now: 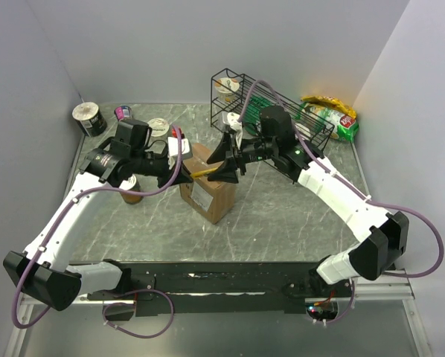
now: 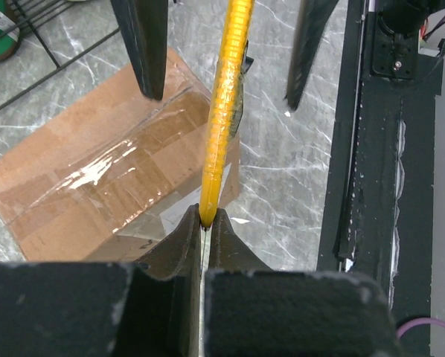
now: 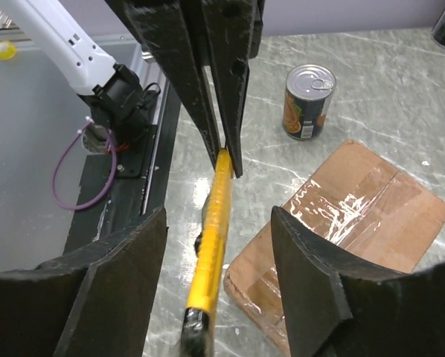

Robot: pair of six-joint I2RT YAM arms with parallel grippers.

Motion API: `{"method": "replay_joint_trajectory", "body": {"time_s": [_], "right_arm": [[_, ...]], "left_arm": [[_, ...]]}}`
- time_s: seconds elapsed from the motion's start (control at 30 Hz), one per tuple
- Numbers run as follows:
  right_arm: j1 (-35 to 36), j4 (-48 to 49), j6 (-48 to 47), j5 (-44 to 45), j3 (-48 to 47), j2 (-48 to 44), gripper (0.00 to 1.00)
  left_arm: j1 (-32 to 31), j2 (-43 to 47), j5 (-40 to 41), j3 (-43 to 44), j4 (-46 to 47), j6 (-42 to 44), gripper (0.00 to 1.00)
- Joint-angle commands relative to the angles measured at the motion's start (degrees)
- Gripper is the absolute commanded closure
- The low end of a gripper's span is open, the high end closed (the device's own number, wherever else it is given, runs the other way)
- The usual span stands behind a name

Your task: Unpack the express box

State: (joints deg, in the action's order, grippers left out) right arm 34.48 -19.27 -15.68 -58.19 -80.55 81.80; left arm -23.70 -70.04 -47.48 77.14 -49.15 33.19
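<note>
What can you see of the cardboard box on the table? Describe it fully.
The box is brown corrugated cardboard, roughly cube-shaped, standing upright near the middle of the marbled table. Its top flaps are shut, sealed with clear glossy tape; a pale label shows on one side. The left gripper holds a yellow tool over its edge; whether that touches it is unclear.

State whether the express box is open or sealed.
Sealed: clear tape covers the closed top of the express box.
</note>
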Motion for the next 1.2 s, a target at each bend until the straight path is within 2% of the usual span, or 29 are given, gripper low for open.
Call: {"method": "replay_joint_trajectory", "body": {"time_s": [0.0,0.3,0.37,0.4,0.43,0.5,0.53,0.6,0.67,0.7,0.73,0.77,0.8,0.83,0.9,0.93,1.0,1.07,1.17], "right_arm": [[0.24,1.95,0.48,-1.57,-1.53,1.34,0.37],[0.24,1.6,-0.14,-2.01,-1.89,2.22,0.47],[0.32,1.69,0.04,-2.27,-1.89,2.22,0.52],[0.33,1.6,-0.05,-2.45,-1.89,2.22,0.57],[0.24,1.43,-0.22,-2.62,-1.97,2.31,0.71],[0.32,1.08,-0.58,-2.71,-2.15,2.31,0.93],[0.33,0.99,-0.84,-2.37,-2.24,2.22,1.0],[-0.02,0.29,-1.02,-1.49,-3.02,1.79,1.0],[-0.55,-3.48,-0.15,1.57,-4.87,1.43,1.0],[-1.25,-5.58,0.21,4.29,-7.92,1.35,1.0],[-1.6,-10.74,0.91,9.1,-9.87,1.34,1.0],[-1.96,-13.14,1.61,12.81,-11.89,1.43,1.0],[-2.57,-15.17,1.97,15.45,-15.91,1.61,1.0],[-2.84,-19.45,1.28,18.26,-17.95,1.78,1.0],[-2.75,-21.6,0.57,22.4,-22.43,1.87,1.0],[-2.05,-21.69,1.7,29.04,-23.32,1.87,1.0],[-1.09,-24.49,3.02,35.05,-28.13,3.79,1.0],[0.76,-29.65,5.04,43.37,-34.63,6.34,1.0],[2.25,-30.57,7.68,46.93,-35.65,9.17,1.0]], "left_arm": [[-0.2,0.08,-0.59,2.04,2.65,-1.37,0.99],[-0.2,-0.89,-0.42,2.31,3.18,-2.16,0.99],[-0.2,-1.15,-0.5,2.22,3.27,-2.34,0.99],[-0.2,-1.15,-0.5,2.13,3.27,-2.34,0.99],[-0.2,-1.24,-0.33,2.13,3.35,-2.43,0.99],[-0.2,-1.15,0.02,2.05,3.53,-2.43,0.99],[-0.2,-1.24,0.37,1.87,3.88,-2.52,0.99],[-0.12,-1.15,3.09,1.61,5.28,-4.26,0.99],[-0.03,-0.63,8.34,1.26,8.62,-8.55,0.69],[0.15,0.33,10.11,0.91,9.41,-9.19,0.58],[0.24,1.13,11.78,0.47,11.16,-10.33,0.32],[0.41,2.18,15.8,-0.32,12.57,-11.03,0.21],[0.85,4.71,17.41,-2.59,13.89,-11.48,0.16],[1.11,6.04,19.08,-3.83,16.42,-12.18,0.12],[2.25,9.11,22.94,-7.42,18.55,-14.02,0.08],[2.61,9.83,24.27,-8.75,19.6,-17.16,0.07],[3.92,10.8,27.08,-12.0,22.68,-21.39,0.05],[5.06,10.89,28.05,-14.81,26.53,-29.03,0.05],[7.7,10.19,28.94,-17.11,30.15,-40.37,0.05]]}}
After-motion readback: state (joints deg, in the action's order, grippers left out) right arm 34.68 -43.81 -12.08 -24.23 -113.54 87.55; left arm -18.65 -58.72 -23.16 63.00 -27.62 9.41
